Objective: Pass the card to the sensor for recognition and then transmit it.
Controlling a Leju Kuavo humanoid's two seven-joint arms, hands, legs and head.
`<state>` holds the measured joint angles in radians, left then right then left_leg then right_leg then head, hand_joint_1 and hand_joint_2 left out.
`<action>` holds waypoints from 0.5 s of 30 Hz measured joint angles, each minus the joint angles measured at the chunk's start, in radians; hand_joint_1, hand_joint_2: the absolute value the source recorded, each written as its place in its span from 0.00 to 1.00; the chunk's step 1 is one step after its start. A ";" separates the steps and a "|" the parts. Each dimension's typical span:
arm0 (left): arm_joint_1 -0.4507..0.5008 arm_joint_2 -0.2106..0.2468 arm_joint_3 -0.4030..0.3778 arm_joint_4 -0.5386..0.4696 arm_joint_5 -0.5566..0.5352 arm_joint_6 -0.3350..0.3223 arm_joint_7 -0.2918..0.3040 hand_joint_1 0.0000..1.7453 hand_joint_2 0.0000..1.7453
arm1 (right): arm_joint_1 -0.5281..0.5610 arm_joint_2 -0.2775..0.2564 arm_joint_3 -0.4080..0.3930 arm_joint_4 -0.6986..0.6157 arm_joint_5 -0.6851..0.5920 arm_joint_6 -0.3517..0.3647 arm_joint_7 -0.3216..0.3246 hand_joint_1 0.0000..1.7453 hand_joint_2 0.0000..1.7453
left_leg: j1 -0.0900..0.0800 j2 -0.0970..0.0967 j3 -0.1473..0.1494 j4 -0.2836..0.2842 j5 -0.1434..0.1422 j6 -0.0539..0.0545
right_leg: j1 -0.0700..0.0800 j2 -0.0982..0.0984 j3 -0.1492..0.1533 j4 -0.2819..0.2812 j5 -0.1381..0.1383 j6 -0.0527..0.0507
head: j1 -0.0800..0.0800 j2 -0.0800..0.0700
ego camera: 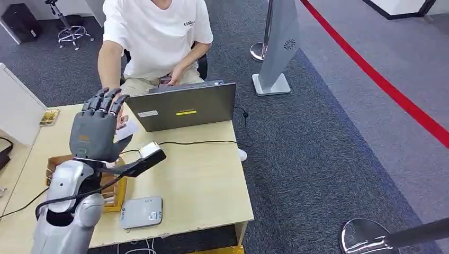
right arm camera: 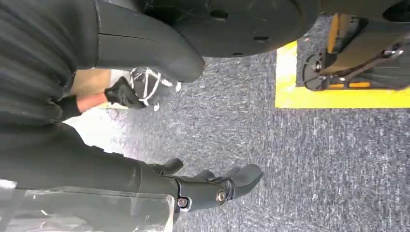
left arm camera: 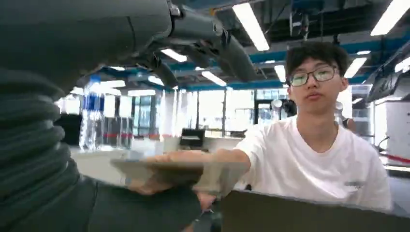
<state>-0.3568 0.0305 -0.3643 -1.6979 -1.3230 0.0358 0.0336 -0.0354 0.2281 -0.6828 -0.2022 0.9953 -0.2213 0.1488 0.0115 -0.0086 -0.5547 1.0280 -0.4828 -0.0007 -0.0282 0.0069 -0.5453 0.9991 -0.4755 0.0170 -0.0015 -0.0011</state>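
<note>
- left hand (ego camera: 97,128) is raised over the desk (ego camera: 201,180), fingers stretched toward the person (ego camera: 153,37); the card (left arm camera: 179,169) lies flat across it, seen edge-on in the left wrist view. the head view shows a pale corner of it just past the hand.
- the person's hand (left arm camera: 193,159) is on the card as well, so this looks like the hand-over, the last step.
- whether the robot's thumb still pins the card, i cannot tell.
- to do it well: hold the arm steady and level, let the person take the weight, then ease the fingers off rather than pull back; avoid dropping the wrist onto the laptop (ego camera: 182,106) lid just beside it.
- right hand (right arm camera: 212,186) hangs by the floor, fingers loosely apart, holding nothing.
- counts: one card, one sensor (ego camera: 141,211) near the desk's front edge, one laptop, one wooden tray (ego camera: 114,196), one person.
</note>
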 joint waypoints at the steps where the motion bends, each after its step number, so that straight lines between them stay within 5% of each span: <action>1: -0.001 0.004 -0.009 0.006 -0.008 -0.002 0.007 1.00 1.00 | 0.000 0.000 0.001 0.000 0.002 0.000 0.005 0.00 1.00 | 0.000 0.000 0.000 0.000 0.000 0.000 | 0.000 0.000 0.000 0.000 0.000 0.000 | 0.000 0.000; 15: -0.018 0.025 -0.033 0.053 -0.005 0.003 0.014 1.00 1.00 | 0.000 -0.003 0.007 0.002 0.016 0.006 0.008 0.00 1.00 | 0.000 0.000 -0.001 0.000 0.001 0.001 | 0.000 0.000 0.000 0.000 0.001 0.001 | 0.000 0.000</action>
<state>-0.3744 0.0553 -0.3975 -1.6449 -1.3283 0.0385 0.0481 -0.0352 0.2251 -0.6760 -0.2007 1.0113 -0.2155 0.1568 0.0114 -0.0087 -0.5555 1.0280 -0.4816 0.0000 -0.0283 0.0068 -0.5457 0.9991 -0.4742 0.0175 -0.0011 -0.0011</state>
